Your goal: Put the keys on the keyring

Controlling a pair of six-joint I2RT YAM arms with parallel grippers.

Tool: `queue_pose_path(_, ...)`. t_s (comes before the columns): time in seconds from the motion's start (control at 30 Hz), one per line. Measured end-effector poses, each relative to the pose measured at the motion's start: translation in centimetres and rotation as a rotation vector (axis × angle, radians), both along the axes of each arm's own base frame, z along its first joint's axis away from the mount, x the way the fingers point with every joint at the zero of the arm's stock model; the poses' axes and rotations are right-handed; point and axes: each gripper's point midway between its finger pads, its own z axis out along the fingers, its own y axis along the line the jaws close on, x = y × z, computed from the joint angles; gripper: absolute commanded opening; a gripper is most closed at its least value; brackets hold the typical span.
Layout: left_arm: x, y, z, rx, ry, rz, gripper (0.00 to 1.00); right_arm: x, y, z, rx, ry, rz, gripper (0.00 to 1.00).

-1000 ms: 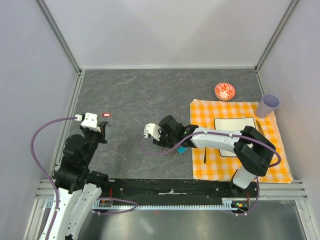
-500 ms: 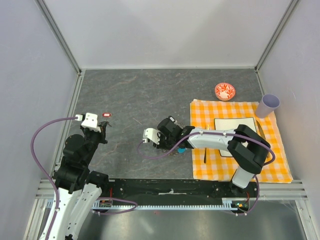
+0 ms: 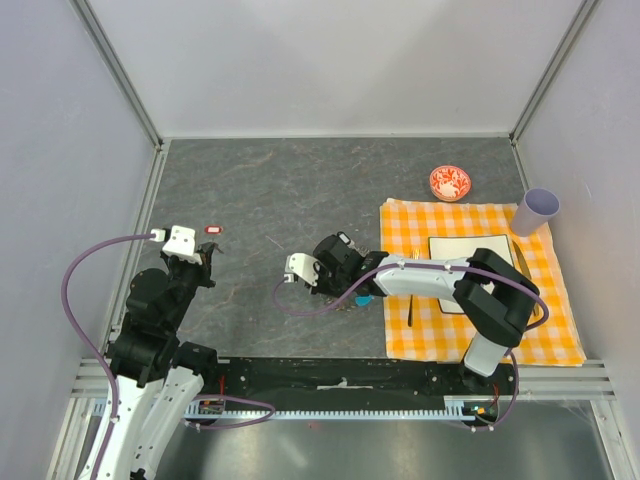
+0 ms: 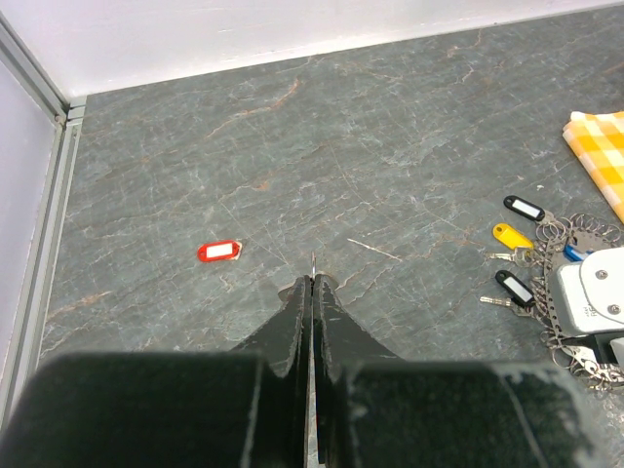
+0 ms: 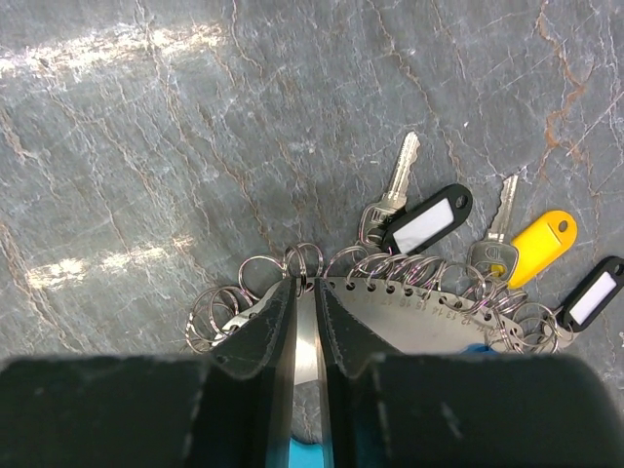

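The right gripper (image 5: 304,285) is closed in on the keyring (image 5: 429,317). A strip of its bright metal fills the narrow gap between the black, matte fingers (image 5: 255,336). The keyring is seen as a thin, flat, curved steel plate pierced by a row of small holes, each carrying a wire split ring. Tiny numerals are stamped under the holes, too small to be read. A sliver of cyan plastic shows at its near edge.

The keys (image 5: 400,185) are fanned out on the far side of the plate. They are small silver blades with plastic tags: a black tag (image 5: 424,222) with a white label window, a yellow tag (image 5: 544,239), and a second black tag (image 5: 595,292). No writing can be made out on the labels.

The whole cluster lies on the grey, marble-veined table (image 3: 300,190), just off the edge of the orange-and-white checked cloth (image 3: 410,225) on the side toward the left arm.

Well away from the cloth, the left gripper (image 4: 312,283) hangs above the table with its fingers pressed together, a key between them. A red tag (image 4: 219,252) with a white label lies beyond it.
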Motion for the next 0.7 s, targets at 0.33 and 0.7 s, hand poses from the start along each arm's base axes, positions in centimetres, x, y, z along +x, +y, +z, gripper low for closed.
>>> queue_pose_path(0.33, 0.0, 0.0, -0.01, 0.0, 0.0, 0.0, 0.02, 0.09, 0.04, 0.07, 0.007, 0.006, -0.018, 0.18)
queue_pose_path(0.7, 0.0, -0.01, 0.0, 0.0, 0.0, 0.0, 0.02, 0.25, -0.03, -0.47, 0.004, 0.018, -0.031, 0.02)
